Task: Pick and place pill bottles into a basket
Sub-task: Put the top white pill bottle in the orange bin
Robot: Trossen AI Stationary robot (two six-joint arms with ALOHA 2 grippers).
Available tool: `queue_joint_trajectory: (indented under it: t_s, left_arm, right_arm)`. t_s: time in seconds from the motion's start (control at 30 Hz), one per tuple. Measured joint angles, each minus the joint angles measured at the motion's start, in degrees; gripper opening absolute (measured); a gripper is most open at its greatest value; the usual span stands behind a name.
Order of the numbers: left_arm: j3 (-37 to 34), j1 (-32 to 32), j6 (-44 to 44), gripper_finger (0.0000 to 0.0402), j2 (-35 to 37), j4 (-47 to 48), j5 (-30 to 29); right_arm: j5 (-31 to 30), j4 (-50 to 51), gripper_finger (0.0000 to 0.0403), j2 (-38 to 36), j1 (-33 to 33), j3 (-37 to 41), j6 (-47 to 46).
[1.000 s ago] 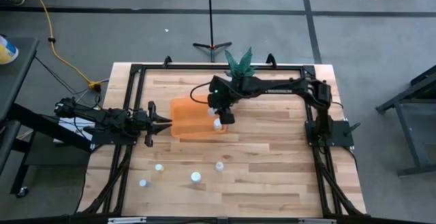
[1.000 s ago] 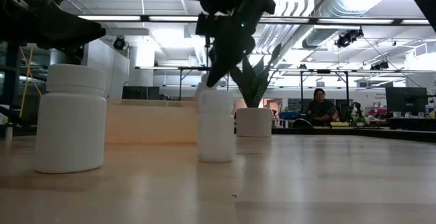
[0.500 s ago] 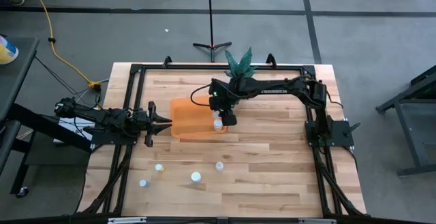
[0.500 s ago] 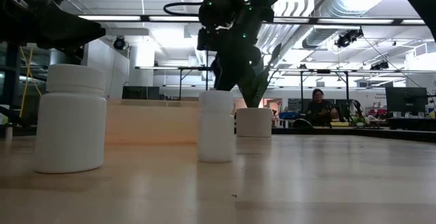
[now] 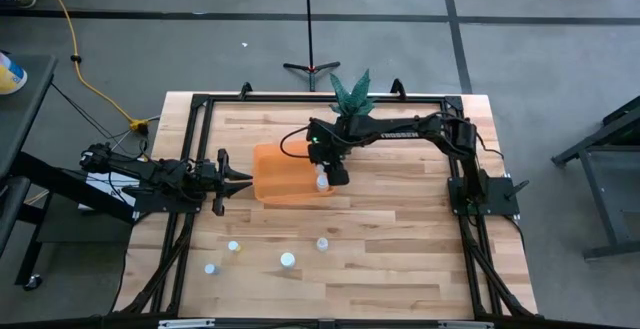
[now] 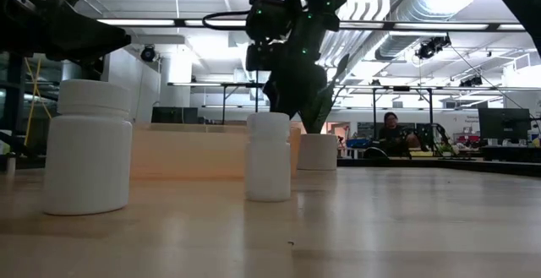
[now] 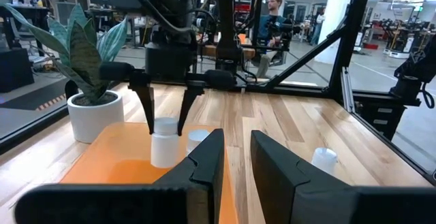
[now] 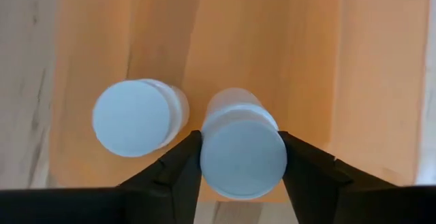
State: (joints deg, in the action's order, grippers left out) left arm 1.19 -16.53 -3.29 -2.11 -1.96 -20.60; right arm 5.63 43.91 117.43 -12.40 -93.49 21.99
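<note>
The orange basket [image 5: 275,174] lies mid-table. My right gripper [image 5: 324,176] reaches down into its right part, shut on an upright pill bottle [image 8: 242,149]. A second bottle [image 8: 136,118] stands on the basket floor beside it. Several more bottles stand on the table nearer the front, among them ones at the left [image 5: 233,246] and middle. My left gripper [image 5: 248,177] waits level at the basket's left edge, empty, with a narrow gap between its fingers [image 7: 204,156]. My right gripper pinches the bottle's round white cap [image 8: 211,149] between its two fingers, one on each side. The fingers [image 7: 148,108] come from above, pointing down. The bottle is upright, its base at the basket floor [image 7: 102,156]; whether it rests there, I cannot tell.
A white pot with a green plant [image 5: 352,94] stands at the table's far edge, just behind the right arm. Two of the loose bottles [image 6: 87,147] [image 6: 269,155] stand close to the low camera. A person [image 6: 393,130] sits in the room beyond.
My right gripper has gone down into the basket with the bottle, which stays upright.
</note>
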Motion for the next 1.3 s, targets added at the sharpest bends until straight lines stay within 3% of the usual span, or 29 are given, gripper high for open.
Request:
queue_joint_trajectory:
  t_s: [1.3]
  left_arm:
    - [0.00, 0.01, 0.02, 0.0108, 0.00, 0.02, -0.07]
  right_arm:
    - [-2.57, -1.32, 0.0182, 0.01, 0.02, 0.00, -2.59]
